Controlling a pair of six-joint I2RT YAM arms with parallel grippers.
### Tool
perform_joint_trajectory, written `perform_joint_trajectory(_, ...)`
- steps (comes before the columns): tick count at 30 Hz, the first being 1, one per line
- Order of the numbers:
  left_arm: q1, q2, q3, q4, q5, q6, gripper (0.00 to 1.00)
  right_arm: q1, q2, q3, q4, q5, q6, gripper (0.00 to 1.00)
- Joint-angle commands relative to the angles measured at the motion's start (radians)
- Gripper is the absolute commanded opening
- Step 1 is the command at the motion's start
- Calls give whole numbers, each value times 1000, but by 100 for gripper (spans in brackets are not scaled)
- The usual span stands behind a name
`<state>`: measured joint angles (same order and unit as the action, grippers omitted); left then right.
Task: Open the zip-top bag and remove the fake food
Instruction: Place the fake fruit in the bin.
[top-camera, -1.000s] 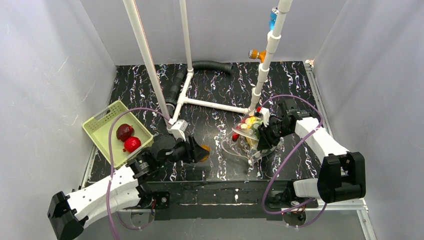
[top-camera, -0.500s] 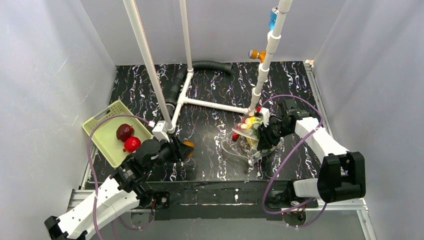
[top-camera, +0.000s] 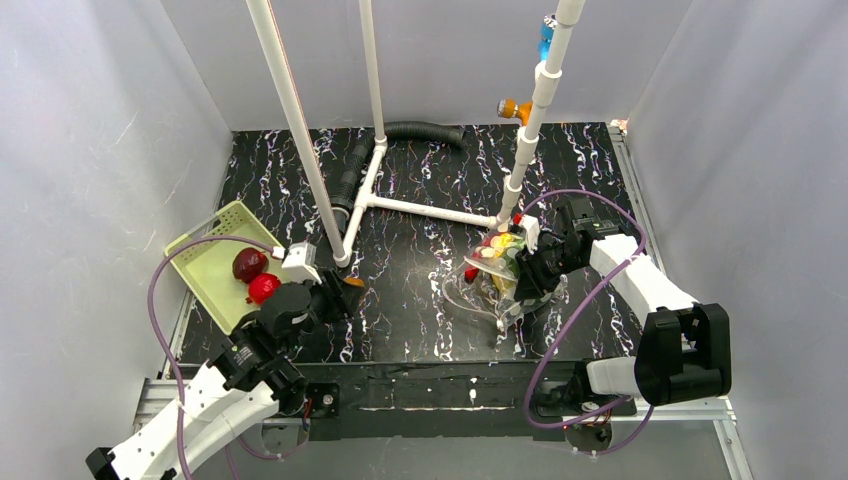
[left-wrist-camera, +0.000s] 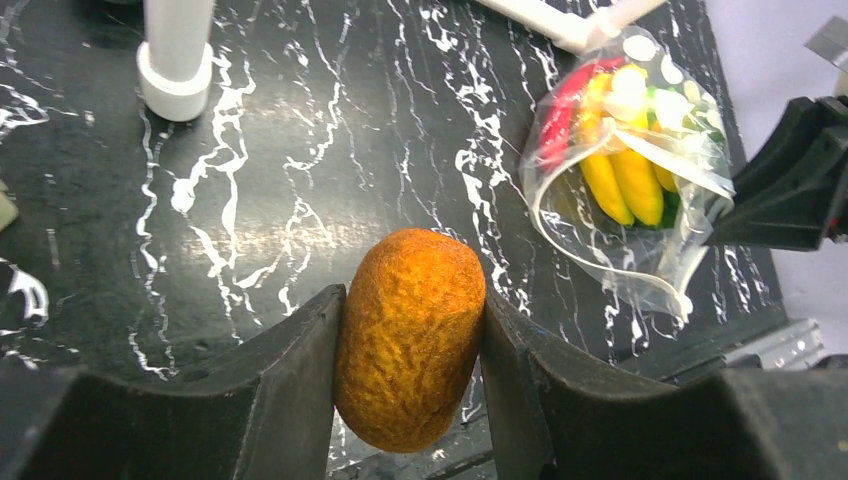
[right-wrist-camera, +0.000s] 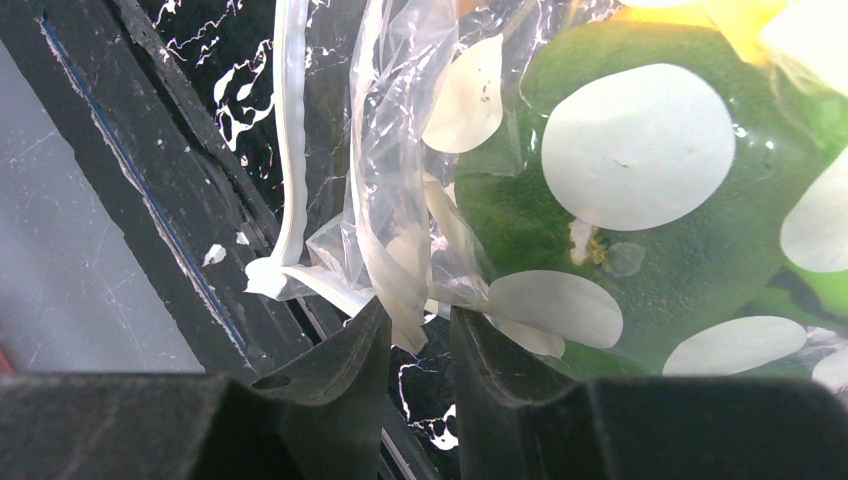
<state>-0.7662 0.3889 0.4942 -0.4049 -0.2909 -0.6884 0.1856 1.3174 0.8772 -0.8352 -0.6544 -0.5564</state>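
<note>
Starting at the left, a pale green perforated basket (top-camera: 215, 250) sits on the black marbled desk (top-camera: 420, 250) near its left edge. It contains two pieces of the fake food (top-camera: 250, 267): a dark red round fruit (top-camera: 246, 261) and a brighter red round fruit (top-camera: 263, 288), just beside each other. Immediately right of the basket, the left claw (top-camera: 343, 288) is clamped on an oval orange piece (left-wrist-camera: 410, 340) with a rough, pitted skin. Both fingers (left-wrist-camera: 300, 370) press against its sides, and the piece is well apart from the bag. A white pipe frame (top-camera: 415, 208) stands on the desk between the two arms, and a black corrugated hose (top-camera: 425, 131) lies at the far edge. Right of centre is the zip-top bag (top-camera: 492, 272), a clear film printed with pale round dots, its mouth gaping toward the left arm. Inside it are a red chili (left-wrist-camera: 558, 120), a yellow banana (left-wrist-camera: 625, 185) and a green piece (right-wrist-camera: 650, 230). The right claw (top-camera: 526, 272) is part open at the edge of the bag's film beside the white zip strip (right-wrist-camera: 285, 150), its fingers a little apart with the desk showing between them. The bag appears lifted at the side near this claw with its lower film draping onto the desk, though the top view does not settle that contact.
</note>
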Motion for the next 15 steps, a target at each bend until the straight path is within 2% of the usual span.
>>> perform_joint_trajectory(1,14,13,68,-57,-102,37,0,5,-3,30,-12,-11,-16,35)
perform_joint_trajectory(8,44,32,109,-101,-188,65,0,5,-4,32,-13,-13,-16,35)
perform_joint_trajectory(15,130,78,124,-86,-160,92,0,5,-4,32,-14,-14,-17,35)
